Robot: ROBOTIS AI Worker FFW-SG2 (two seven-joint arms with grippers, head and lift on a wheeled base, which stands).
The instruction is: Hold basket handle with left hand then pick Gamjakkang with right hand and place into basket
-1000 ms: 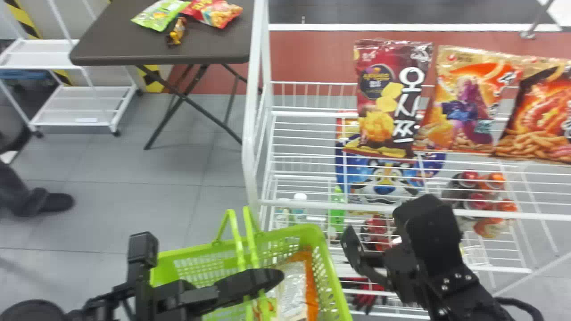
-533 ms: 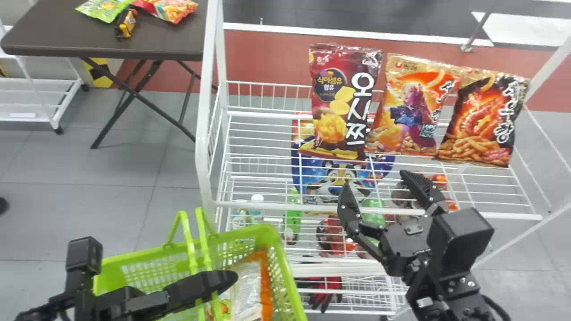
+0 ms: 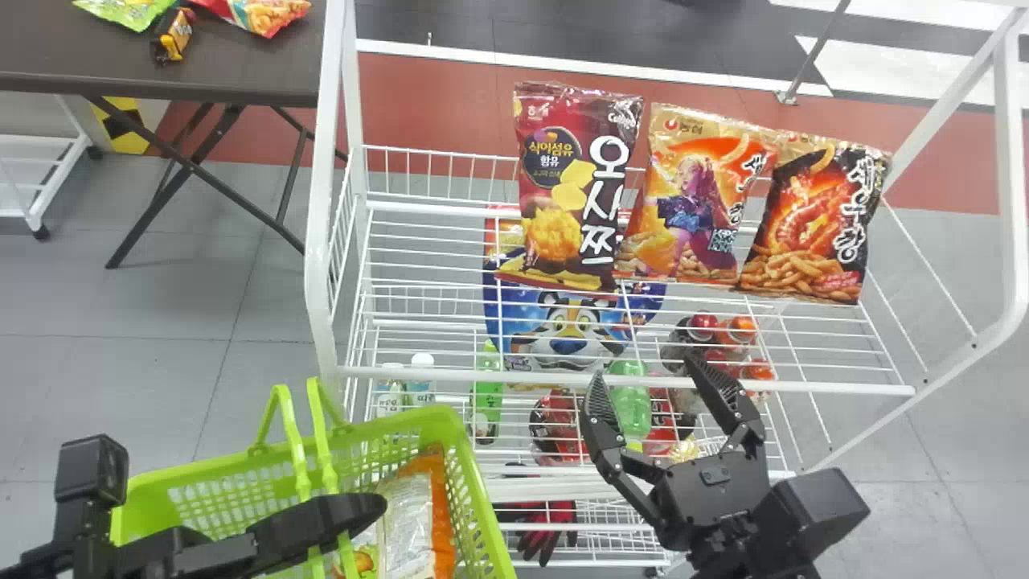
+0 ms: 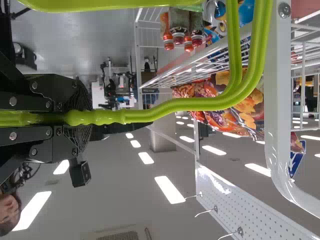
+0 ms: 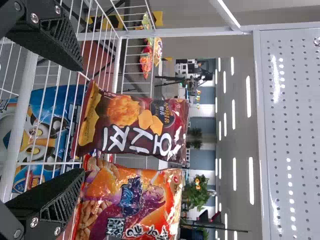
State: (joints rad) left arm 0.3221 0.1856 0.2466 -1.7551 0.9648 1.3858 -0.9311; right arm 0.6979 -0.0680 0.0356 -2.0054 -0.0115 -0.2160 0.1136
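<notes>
My left gripper [image 3: 354,519] is shut on the green basket handle [image 3: 324,450], above the basket's [image 3: 482,515] interior; in the left wrist view the gripper [image 4: 77,117] has the handle [image 4: 200,103] between its fingers. Before the rack's front edge stands my right gripper [image 3: 647,382], open and empty. Three snack bags lean in a row on the top tier: maroon [image 3: 571,189], orange-gold [image 3: 691,193] and black-orange [image 3: 816,217]. Which of them is Gamjakkang I cannot tell. From the right wrist, the open gripper [image 5: 79,120] faces the maroon bag [image 5: 132,122] and orange-gold bag [image 5: 130,200].
The white wire rack [image 3: 627,376] has a front bar and side posts. Lower tiers hold bottles, a blue bag [image 3: 567,322] and red gloves [image 3: 547,527]. An orange-edged bag [image 3: 414,523] lies inside the basket. At the far left is a dark table [image 3: 241,64] with snacks.
The head view has turned rightward, shifting the scene left. Against the rack, my right gripper has swung round, its fingers now pointing at the shelf. The left gripper keeps its hold on the handle.
</notes>
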